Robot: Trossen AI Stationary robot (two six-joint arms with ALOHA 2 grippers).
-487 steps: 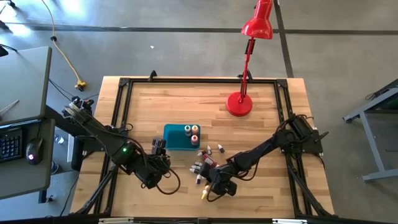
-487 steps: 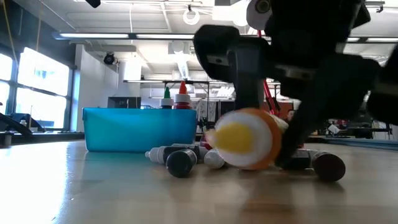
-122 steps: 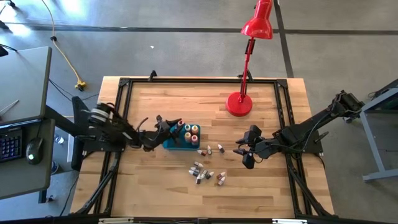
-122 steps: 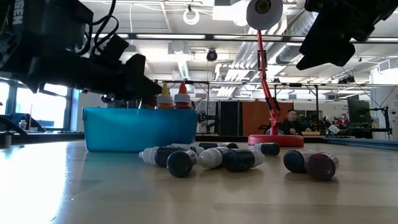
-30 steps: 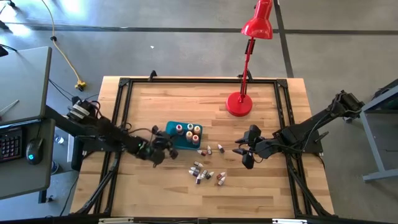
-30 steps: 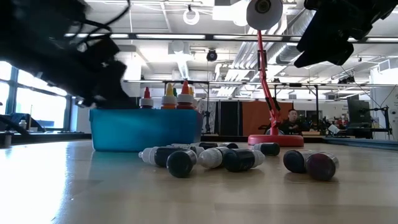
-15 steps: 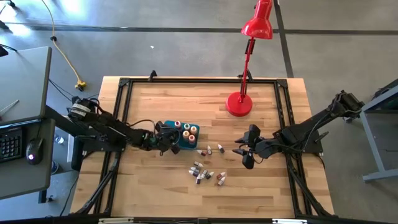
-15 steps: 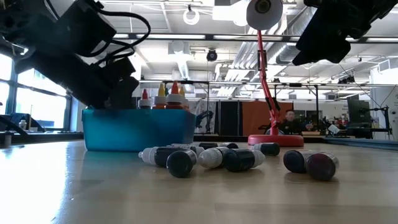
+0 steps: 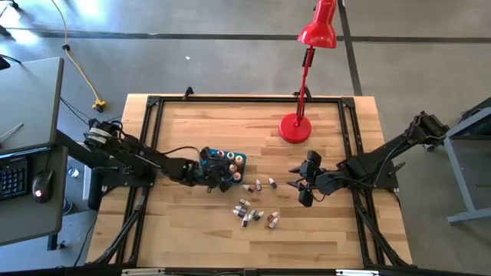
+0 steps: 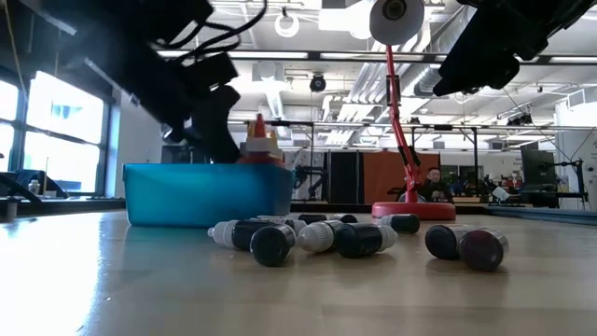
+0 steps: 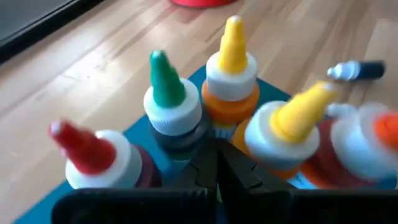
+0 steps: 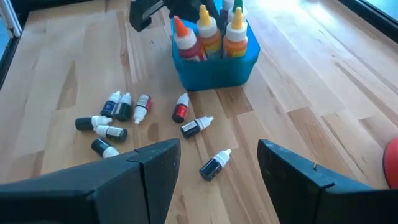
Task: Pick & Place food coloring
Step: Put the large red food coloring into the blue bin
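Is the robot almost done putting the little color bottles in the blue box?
Not yet. About five food coloring bottles stand upright in the blue tub. The left gripper is shut with nothing in it, right among those bottles. The right gripper waits open above the table, holding nothing. About nine loose bottles lie on the wood, not yet put away.

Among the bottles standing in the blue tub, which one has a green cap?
The dark bottle with the green pointed cap, standing between the red-capped bottle and the orange bottle with a yellow tip. It is the only green cap among them.
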